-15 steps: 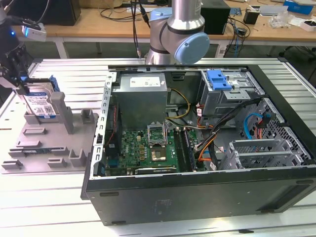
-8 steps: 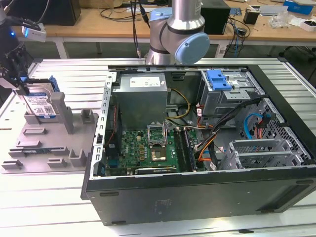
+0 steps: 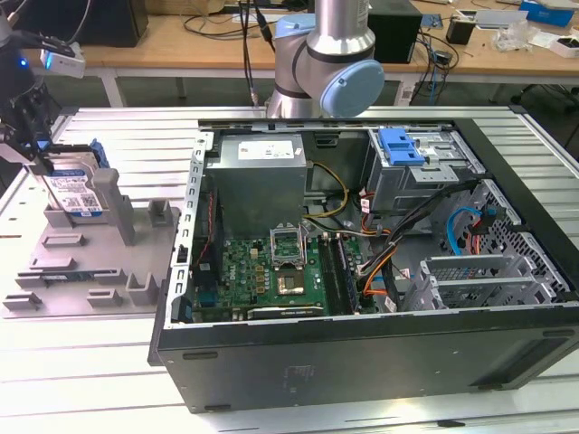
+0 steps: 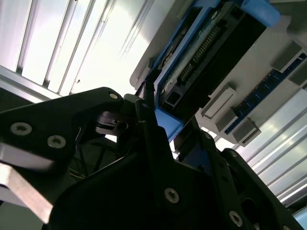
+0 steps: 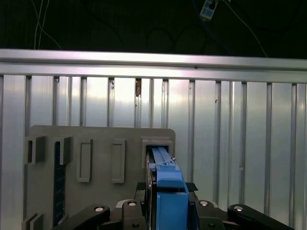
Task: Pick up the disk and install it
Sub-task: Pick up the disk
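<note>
— A slatted aluminium table [image 3: 99,389] with cluttered wooden desks [image 3: 181,41] behind it. So where's the disk?

— At the exterior view's left. The disk [image 3: 77,185] stands on edge in a slot of the grey holder [image 3: 54,271], label facing out. The gripper [image 3: 36,152] is over its top corner. In the second wrist view the fingers [image 4: 146,112] look pressed against the blue carrier, one on each face, so they appear to be pinching it.

— What could go wrong here?

— It's an edge grip. If the lift isn't straight, I'd guess the carrier binds in the slot, drags the holder or twists in the fingers. There's also the trip into the open PC case [image 3: 362,362]. The loose cables [image 3: 389,244] run right beside the drive cage [image 3: 425,176] and could snag a corner.

— What's in the case?

— A green motherboard [image 3: 271,262] on the floor, a grey power supply [image 3: 258,176] at the back, and the drive cage with a lone blue bracket [image 3: 403,145] on top.

— And the holder?

— The disk is in one slot. A dark blue-green strip [image 3: 81,276] lies in a lower one, and I can't tell what it is.
</note>
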Controlling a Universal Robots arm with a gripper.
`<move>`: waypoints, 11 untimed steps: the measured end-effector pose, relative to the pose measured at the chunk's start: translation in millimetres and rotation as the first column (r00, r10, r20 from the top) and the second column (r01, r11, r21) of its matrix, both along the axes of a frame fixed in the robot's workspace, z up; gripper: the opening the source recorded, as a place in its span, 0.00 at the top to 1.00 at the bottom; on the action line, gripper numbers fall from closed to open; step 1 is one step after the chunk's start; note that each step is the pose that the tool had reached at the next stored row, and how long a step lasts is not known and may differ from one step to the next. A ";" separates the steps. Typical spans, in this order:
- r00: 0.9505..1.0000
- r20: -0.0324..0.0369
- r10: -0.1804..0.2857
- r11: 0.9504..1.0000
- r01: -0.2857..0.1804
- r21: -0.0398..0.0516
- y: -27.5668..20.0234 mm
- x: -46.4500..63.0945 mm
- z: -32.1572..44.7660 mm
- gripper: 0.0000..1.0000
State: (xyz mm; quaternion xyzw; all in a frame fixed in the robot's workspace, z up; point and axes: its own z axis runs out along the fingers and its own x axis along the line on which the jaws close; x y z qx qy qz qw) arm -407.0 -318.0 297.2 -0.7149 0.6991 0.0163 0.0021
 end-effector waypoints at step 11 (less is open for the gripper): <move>1.000 0.000 0.000 1.000 0.000 0.000 -0.1 -0.1 -1.5 0.63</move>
